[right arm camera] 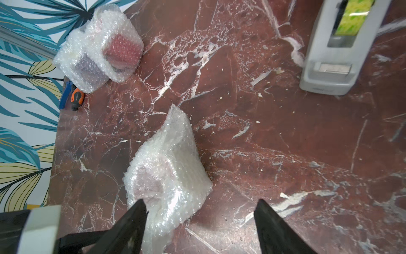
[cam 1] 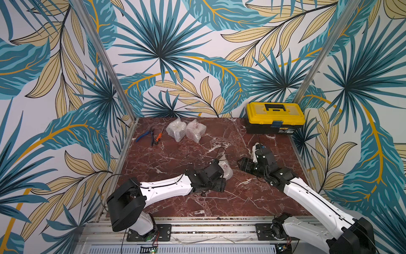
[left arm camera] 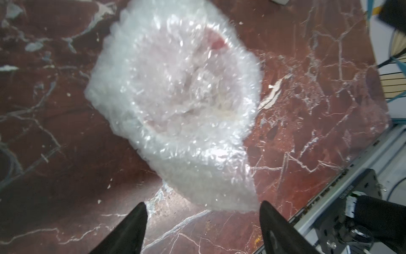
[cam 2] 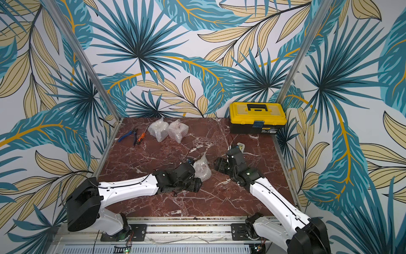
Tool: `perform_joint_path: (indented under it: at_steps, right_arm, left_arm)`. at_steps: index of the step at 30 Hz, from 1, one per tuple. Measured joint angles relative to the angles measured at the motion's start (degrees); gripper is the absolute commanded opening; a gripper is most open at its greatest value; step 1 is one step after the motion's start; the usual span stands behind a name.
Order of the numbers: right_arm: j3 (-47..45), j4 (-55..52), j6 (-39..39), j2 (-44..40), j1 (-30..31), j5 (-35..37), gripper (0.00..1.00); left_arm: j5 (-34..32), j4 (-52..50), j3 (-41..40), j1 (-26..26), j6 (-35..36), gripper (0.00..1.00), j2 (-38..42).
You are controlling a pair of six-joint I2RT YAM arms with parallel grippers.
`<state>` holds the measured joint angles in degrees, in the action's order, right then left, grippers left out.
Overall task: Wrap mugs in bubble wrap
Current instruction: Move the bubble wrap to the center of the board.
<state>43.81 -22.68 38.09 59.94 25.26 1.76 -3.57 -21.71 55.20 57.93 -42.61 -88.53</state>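
Note:
In the middle of the marble table lies a bundle of bubble wrap [cam 1: 226, 170] [cam 2: 202, 168] with a mug inside; a red patch [left arm camera: 218, 44] shows through the blurred plastic. My left gripper [left arm camera: 204, 203] [cam 1: 219, 178] stands open just short of the bundle, nothing between its fingers. The right gripper [right arm camera: 201, 201] [cam 1: 242, 165] is open too, to the bundle's right; one finger [right arm camera: 134, 217] sits beside the wrap's edge [right arm camera: 167, 171]. Two more wrapped mugs [cam 1: 185, 132] [cam 2: 168, 130] stand at the back, one red [right arm camera: 123, 49], one pale greyish [right arm camera: 85, 68].
A yellow toolbox [cam 1: 275, 117] fills the back right corner. Blue pliers [cam 1: 144, 135] and an orange-handled screwdriver [cam 1: 158, 137] lie at the back left. A grey tape dispenser [right arm camera: 336, 55] [cam 2: 240, 146] stands behind the right wrist. Metal rails [cam 1: 197, 228] edge the front.

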Motion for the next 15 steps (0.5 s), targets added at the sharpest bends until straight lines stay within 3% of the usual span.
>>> perform_joint_path:
  at_steps: [15]
  right_arm:
    - [-1.6,-0.4,-0.4,-0.9,-0.2,1.7,0.78]
  left_arm:
    - [-7.0,-3.1,3.7,-0.2,-0.4,0.49,-7.5]
